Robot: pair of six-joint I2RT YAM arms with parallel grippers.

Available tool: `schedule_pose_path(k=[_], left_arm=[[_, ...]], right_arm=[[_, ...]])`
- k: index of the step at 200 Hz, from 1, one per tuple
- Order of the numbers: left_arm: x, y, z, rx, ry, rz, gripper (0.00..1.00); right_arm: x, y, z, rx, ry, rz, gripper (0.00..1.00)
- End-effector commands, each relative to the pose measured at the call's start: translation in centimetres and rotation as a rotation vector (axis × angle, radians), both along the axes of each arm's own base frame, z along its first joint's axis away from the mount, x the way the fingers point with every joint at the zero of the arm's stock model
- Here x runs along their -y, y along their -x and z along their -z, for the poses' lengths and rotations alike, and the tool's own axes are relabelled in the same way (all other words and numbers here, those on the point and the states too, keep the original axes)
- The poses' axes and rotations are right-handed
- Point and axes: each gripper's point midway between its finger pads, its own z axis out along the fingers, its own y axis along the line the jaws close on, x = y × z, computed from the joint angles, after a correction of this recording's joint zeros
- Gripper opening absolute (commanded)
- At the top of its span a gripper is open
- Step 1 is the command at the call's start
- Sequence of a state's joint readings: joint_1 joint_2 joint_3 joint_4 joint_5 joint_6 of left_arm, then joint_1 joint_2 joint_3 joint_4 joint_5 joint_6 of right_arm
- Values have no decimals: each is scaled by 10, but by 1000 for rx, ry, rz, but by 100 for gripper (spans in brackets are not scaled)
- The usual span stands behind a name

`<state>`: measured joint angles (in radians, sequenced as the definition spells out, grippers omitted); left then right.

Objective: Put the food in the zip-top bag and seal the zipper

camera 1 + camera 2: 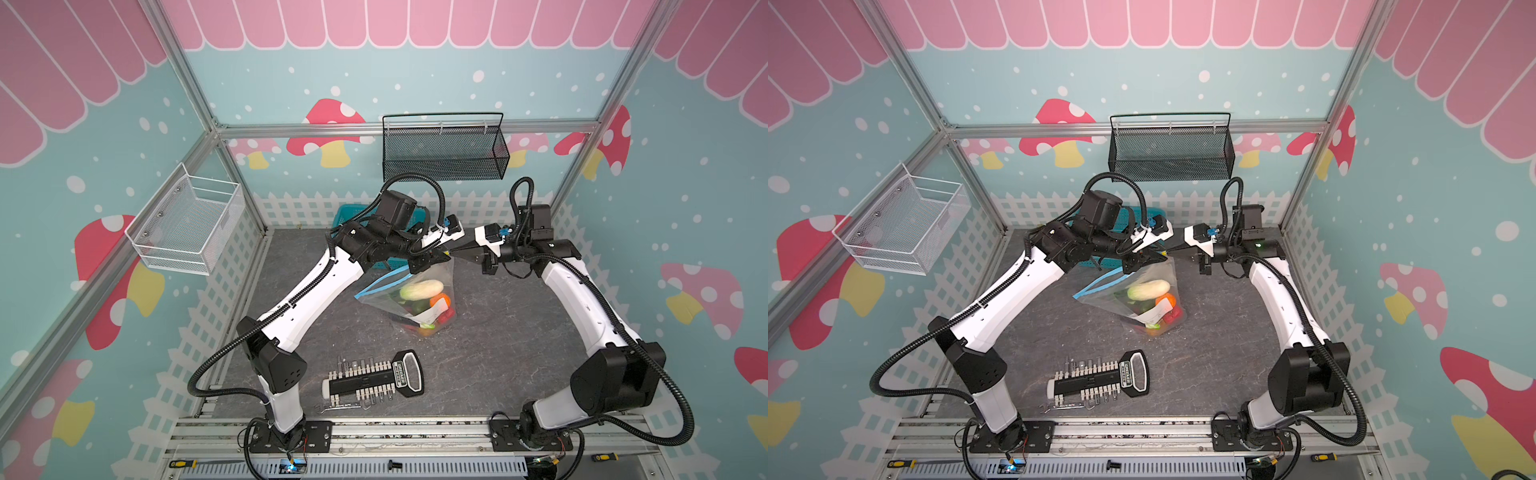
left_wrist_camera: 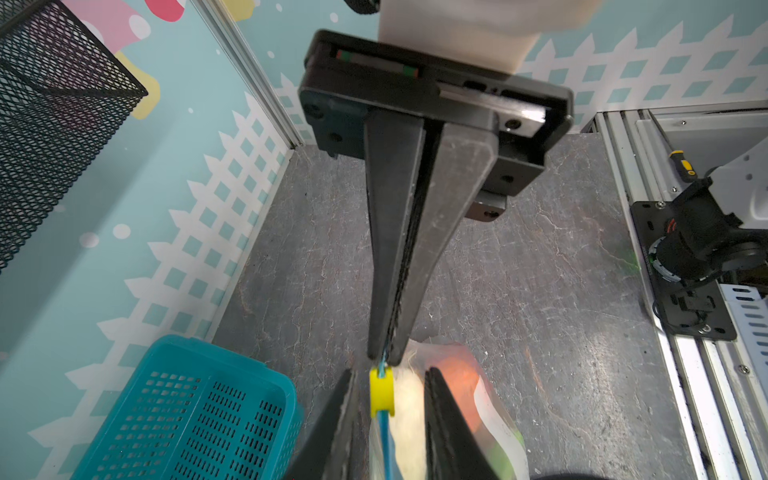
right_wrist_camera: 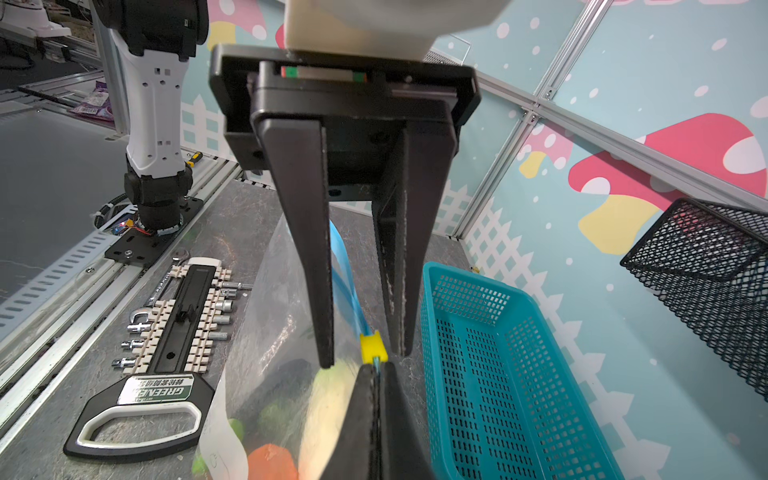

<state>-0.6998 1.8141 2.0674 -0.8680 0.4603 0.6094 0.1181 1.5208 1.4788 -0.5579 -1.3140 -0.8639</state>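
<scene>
The clear zip-top bag (image 1: 384,296) hangs upright over the middle of the table, held up by its top corner. Inside it lies the food: a white-green cabbage (image 1: 422,289), an orange piece (image 1: 443,299) and red and green pieces lower down. My right gripper (image 3: 376,368) is shut on the end of the light-blue zipper (image 2: 386,440), just beyond the yellow tab (image 2: 380,390). My left gripper (image 2: 390,374) straddles that yellow tab (image 3: 373,347). Its fingers stand apart, with a gap on each side. In both top views the two grippers meet tip to tip above the bag (image 1: 1113,297).
A teal lattice basket (image 1: 347,212) stands at the back behind the left arm, close beside the bag. A socket set with a black handle (image 1: 374,376) lies near the front edge. A black mesh basket (image 1: 444,151) and a white wire basket (image 1: 187,220) hang on the walls.
</scene>
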Motion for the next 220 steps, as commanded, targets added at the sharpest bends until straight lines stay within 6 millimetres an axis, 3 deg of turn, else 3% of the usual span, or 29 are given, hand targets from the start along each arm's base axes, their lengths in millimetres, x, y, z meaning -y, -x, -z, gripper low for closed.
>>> schedule_pose_path(k=[1, 71, 220], left_arm=[[2, -4, -5, 27, 6, 11, 25], [1, -5, -7, 26, 5, -18, 7], [-7, 0, 4, -13, -16, -54, 1]], right_arm=[[-2, 14, -23, 71, -27, -41, 0], [-2, 13, -23, 69, -25, -37, 0], [1, 4, -25, 61, -4, 7, 0]])
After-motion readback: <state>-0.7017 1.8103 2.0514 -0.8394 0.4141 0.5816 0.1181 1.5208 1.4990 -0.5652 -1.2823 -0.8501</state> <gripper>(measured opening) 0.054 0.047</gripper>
